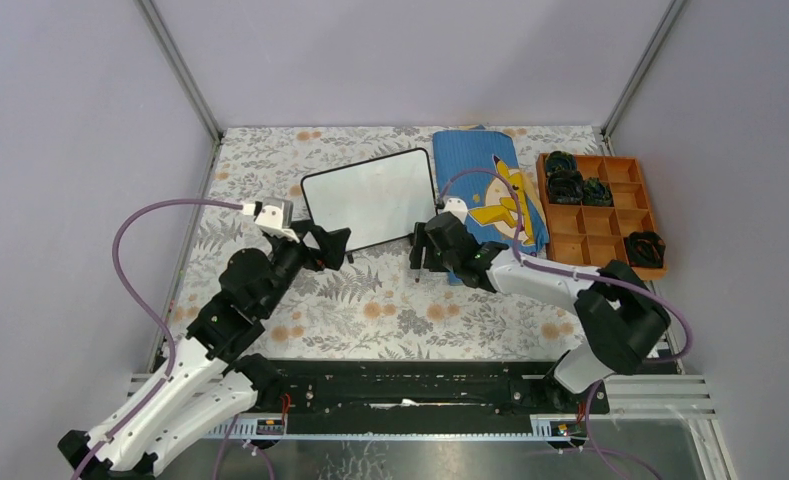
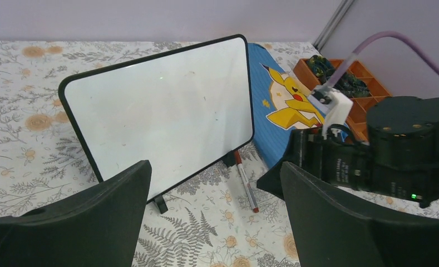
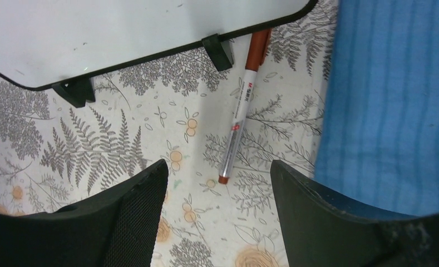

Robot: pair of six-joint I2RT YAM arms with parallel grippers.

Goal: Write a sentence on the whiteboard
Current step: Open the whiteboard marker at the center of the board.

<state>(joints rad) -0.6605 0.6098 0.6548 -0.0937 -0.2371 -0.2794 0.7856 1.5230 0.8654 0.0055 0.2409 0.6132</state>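
Counter point(image 1: 370, 310) under a floral cover carries everything. The whiteboard point(image 1: 370, 198) stands propped on its small black feet just beyond the right fingers point(image 3: 133, 217) and straight ahead of the left fingers point(image 2: 94, 222); its face is blank (no writing shows on it). A blue cloth point(image 1: 475, 170) lies on the outer side of the right fingers, its edge close to them. The marker point(image 3: 239, 111) lies flat ahead of the gap between the right fingers, with its far end beside one of the board's feet and its near end just short of the gap. The step in hand looks like picking up that marker. To do it well, the right fingers should come down astride the barrel near its middle, turned crosswise to it, clear of the foot and the cloth edge, then close squarely so it neither rolls nor swings. The right arm reaches forward with its wrist pitched down at the counter, fingers apart and empty. The left arm stretches high toward the board, its fingers spread wide and holding nothing.
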